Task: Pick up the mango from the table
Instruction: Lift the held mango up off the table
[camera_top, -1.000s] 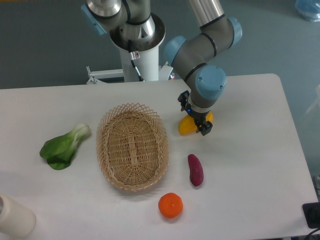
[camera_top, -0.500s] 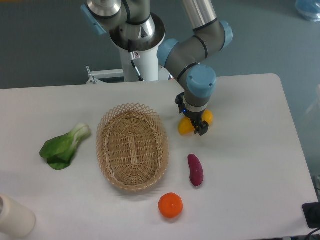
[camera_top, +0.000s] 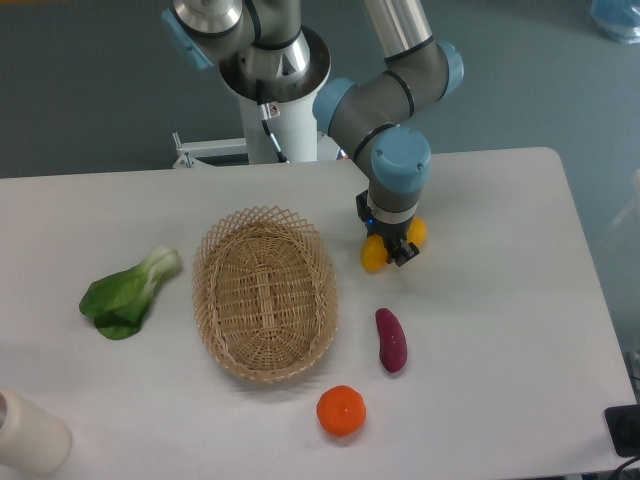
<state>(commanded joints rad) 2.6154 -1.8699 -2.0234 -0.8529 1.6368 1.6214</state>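
Gripping mango (camera_top: 373, 255) | gripper (camera_top: 392, 247) fingers closed on it | moved slightly down since prev

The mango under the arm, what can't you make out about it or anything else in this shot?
- Mango: middle hidden by the end effector; only its yellow ends show.
- White object: cut off by the lower left edge.

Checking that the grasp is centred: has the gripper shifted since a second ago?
Yes. The gripper has moved down and now straddles the mango.
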